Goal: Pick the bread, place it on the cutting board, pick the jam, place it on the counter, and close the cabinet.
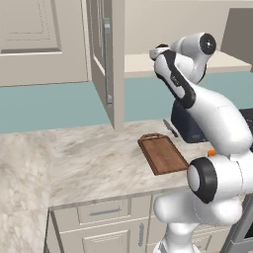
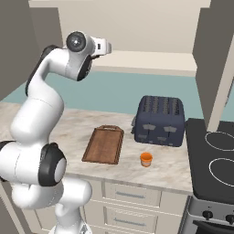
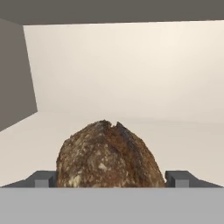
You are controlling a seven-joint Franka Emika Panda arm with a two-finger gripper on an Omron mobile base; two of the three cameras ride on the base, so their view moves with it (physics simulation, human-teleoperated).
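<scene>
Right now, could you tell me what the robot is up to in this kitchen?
The white arm is reaching up into the open beige wall cabinet. Its gripper has a finger on either side of the dark brown lumpy loaf on the cream shelf; whether it grips yet is unclear. The reddish-brown wooden cutting board lies bare on the marbled counter, and the small orange jam jar already stands there.

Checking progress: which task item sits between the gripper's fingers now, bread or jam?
The bread, the dark crusty loaf on the cabinet shelf; the orange jam stands down on the counter.
</scene>
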